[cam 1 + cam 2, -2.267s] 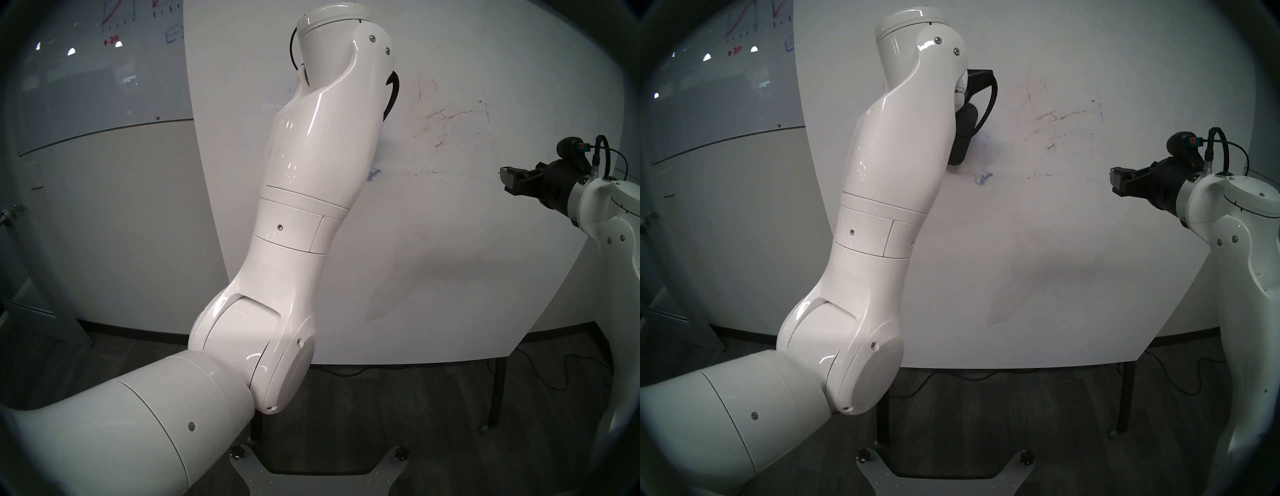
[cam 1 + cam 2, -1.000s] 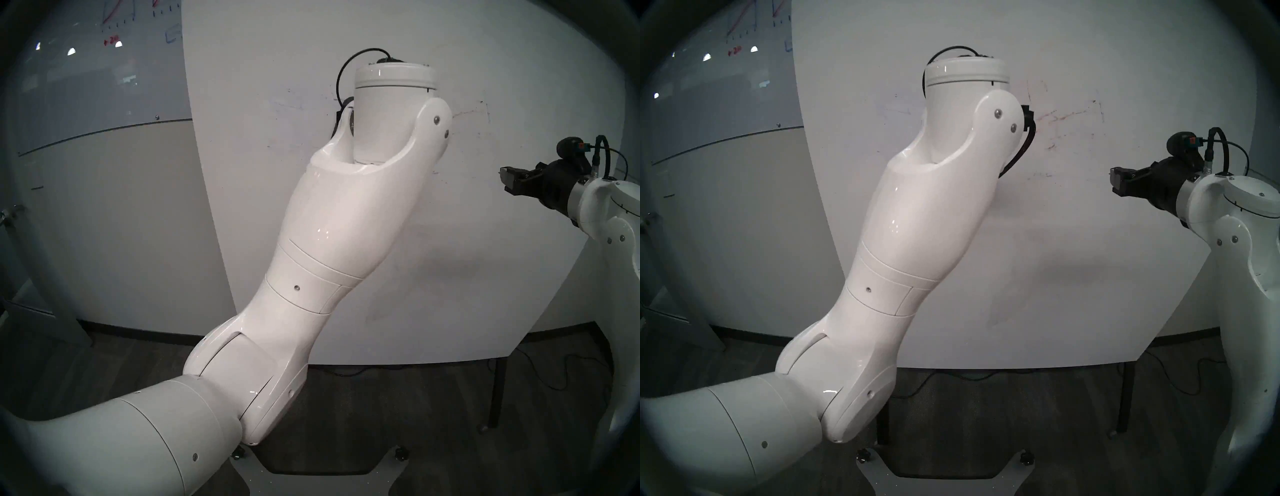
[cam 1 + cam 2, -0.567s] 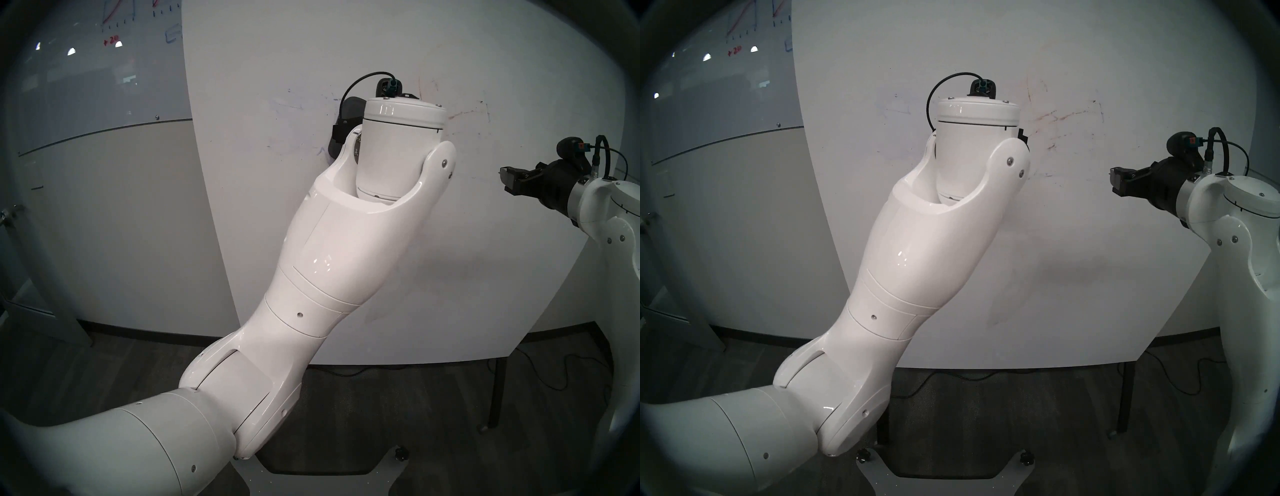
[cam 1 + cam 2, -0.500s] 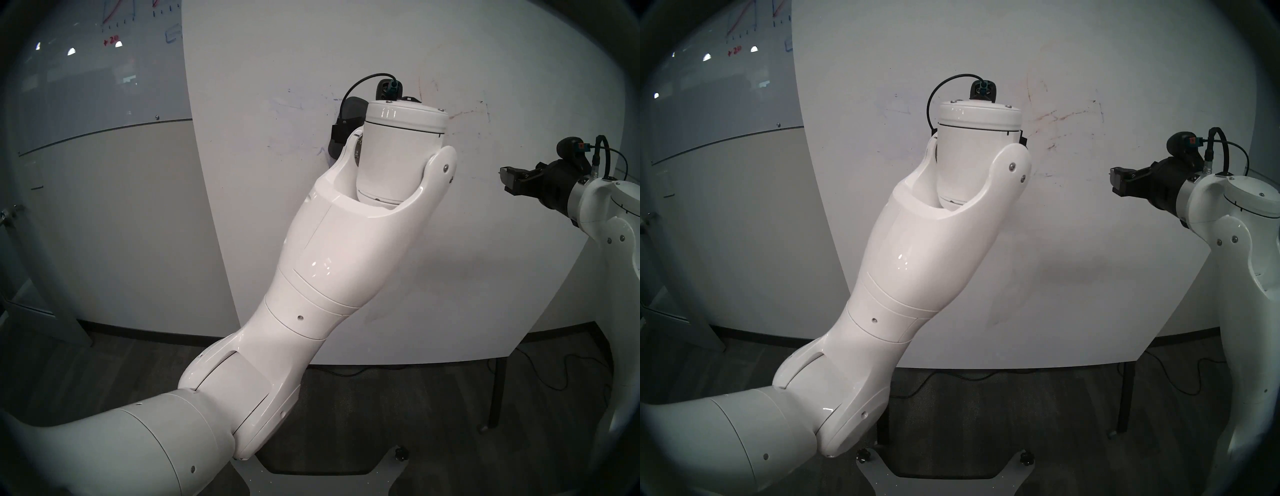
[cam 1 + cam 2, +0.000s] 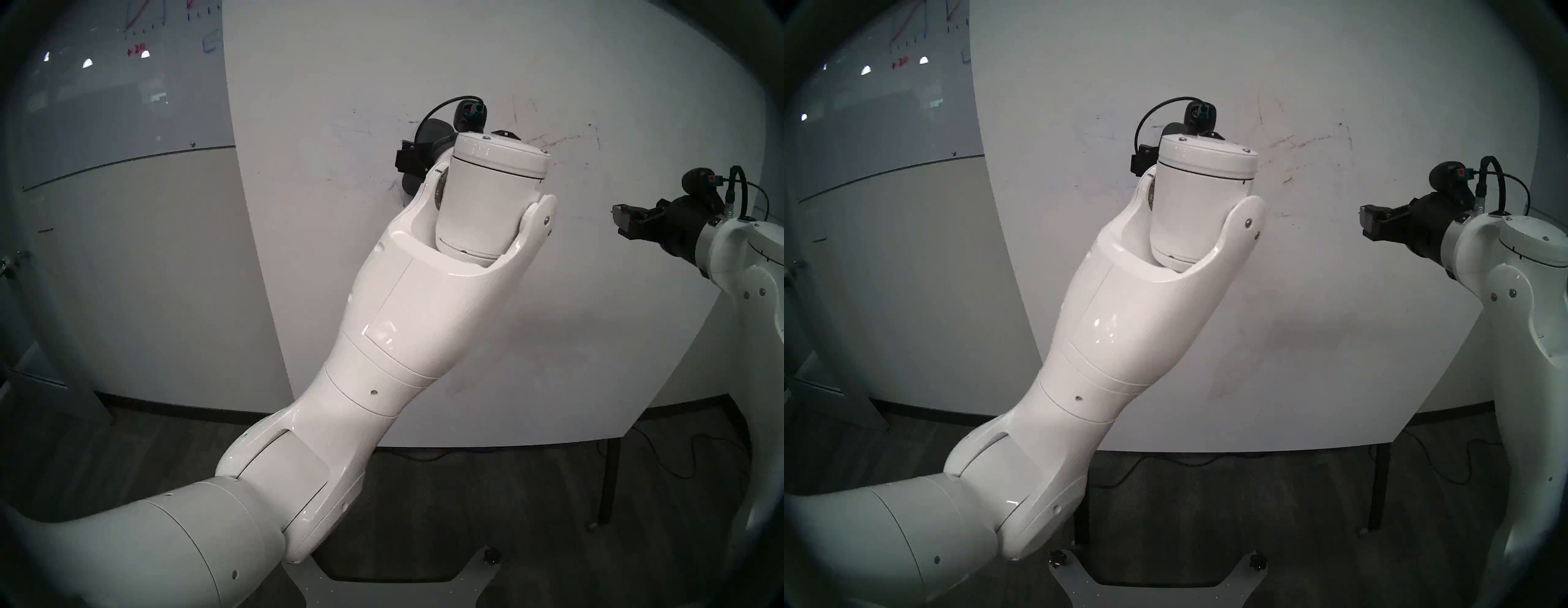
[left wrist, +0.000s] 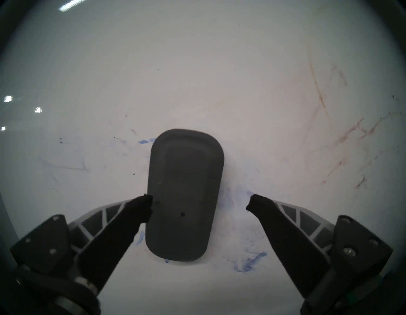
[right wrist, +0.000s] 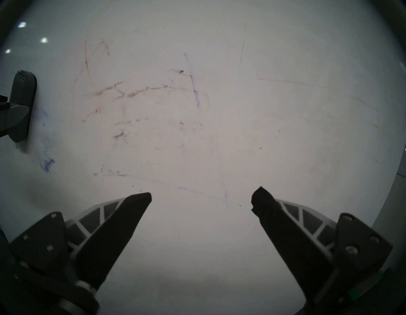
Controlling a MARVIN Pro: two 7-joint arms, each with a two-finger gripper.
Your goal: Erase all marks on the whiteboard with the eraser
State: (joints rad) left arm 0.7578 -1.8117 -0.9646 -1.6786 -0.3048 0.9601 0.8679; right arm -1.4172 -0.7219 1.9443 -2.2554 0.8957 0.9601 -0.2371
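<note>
The whiteboard [image 5: 551, 339] looks smooth and dull white, with faint stains. The eraser [image 6: 184, 195] looks like smooth, dull dark grey plastic or rubber. The arm shells [image 5: 403, 305] are shiny white plastic. The glass board [image 5: 106, 106] is shiny grey.

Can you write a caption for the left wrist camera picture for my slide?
Open left gripper around a dark grey eraser on the smudged whiteboard.

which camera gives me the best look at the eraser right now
The left wrist view: the eraser sits whole and centred against the whiteboard. The right wrist view catches it edge-on at the far left; both head views show only slivers behind the left arm.
</note>
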